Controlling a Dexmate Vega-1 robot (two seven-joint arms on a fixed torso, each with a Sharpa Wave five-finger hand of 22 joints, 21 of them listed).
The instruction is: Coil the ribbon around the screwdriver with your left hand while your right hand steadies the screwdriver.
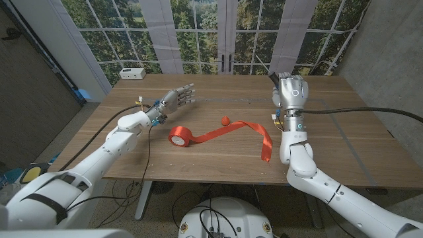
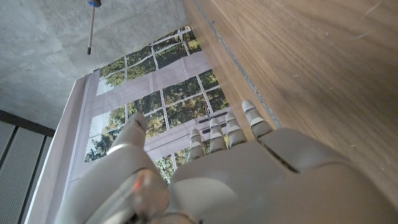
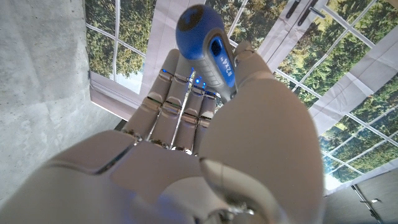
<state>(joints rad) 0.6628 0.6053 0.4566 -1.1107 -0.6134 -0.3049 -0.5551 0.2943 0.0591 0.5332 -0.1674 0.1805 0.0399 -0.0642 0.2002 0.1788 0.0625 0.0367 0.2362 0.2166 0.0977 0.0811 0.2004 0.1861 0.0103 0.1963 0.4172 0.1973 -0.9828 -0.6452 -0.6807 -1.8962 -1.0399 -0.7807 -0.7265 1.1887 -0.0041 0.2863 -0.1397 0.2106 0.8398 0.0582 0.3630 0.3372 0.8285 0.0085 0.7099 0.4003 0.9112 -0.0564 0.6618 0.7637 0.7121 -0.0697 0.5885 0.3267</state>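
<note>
A red ribbon roll (image 1: pixel 179 136) lies on the wooden table (image 1: pixel 344 152), left of the middle. Its loose strip (image 1: pixel 246 127) runs right in a wave and ends near the front edge. A small red ball (image 1: pixel 226 121) sits beside the strip. My right hand (image 1: pixel 291 90) is raised over the table's right part and grips the screwdriver; its blue handle (image 3: pixel 208 46) shows between thumb and fingers, and a dark shaft (image 1: pixel 270 77) sticks out at the hand's left. My left hand (image 1: pixel 177 99) hovers behind the roll with its fingers (image 2: pixel 214 134) stretched out, holding nothing.
A white box (image 1: pixel 132 73) stands at the table's back left corner. A black cable (image 1: pixel 377 112) crosses the right side of the table to my right arm. Large windows stand behind the table.
</note>
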